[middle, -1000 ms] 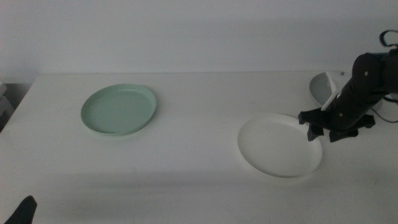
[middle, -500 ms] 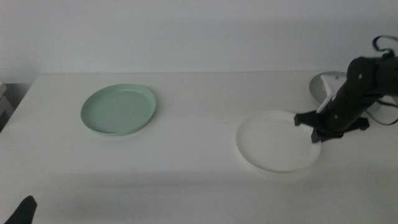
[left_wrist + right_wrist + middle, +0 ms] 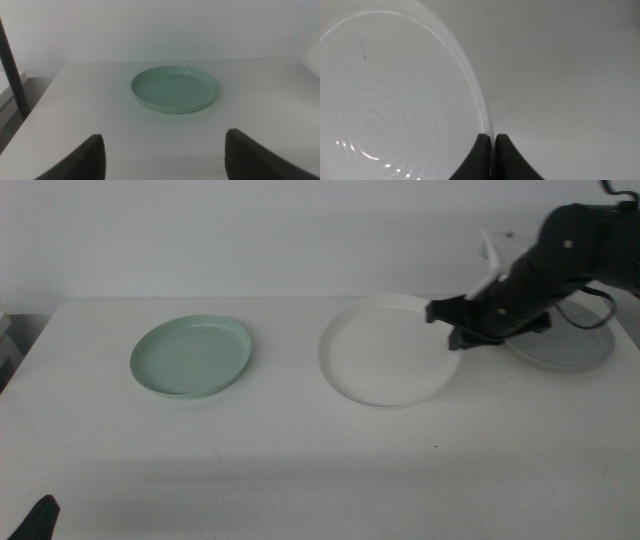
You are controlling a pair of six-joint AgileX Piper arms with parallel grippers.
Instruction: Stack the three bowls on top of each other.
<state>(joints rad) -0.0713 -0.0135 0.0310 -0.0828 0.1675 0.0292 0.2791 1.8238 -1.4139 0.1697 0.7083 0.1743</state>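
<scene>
Right hand (image 3: 455, 330) clamped on white bowl's (image 3: 385, 348) rim near tabletop's (image 3: 300, 450) far edge; left hand (image 3: 162, 155) spread apart, empty.

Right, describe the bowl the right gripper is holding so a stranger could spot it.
Above the white table, look just right of centre. The right gripper pinches the rim of the white bowl. The mint green bowl sits far left; the grey bowl lies behind the arm.
</scene>
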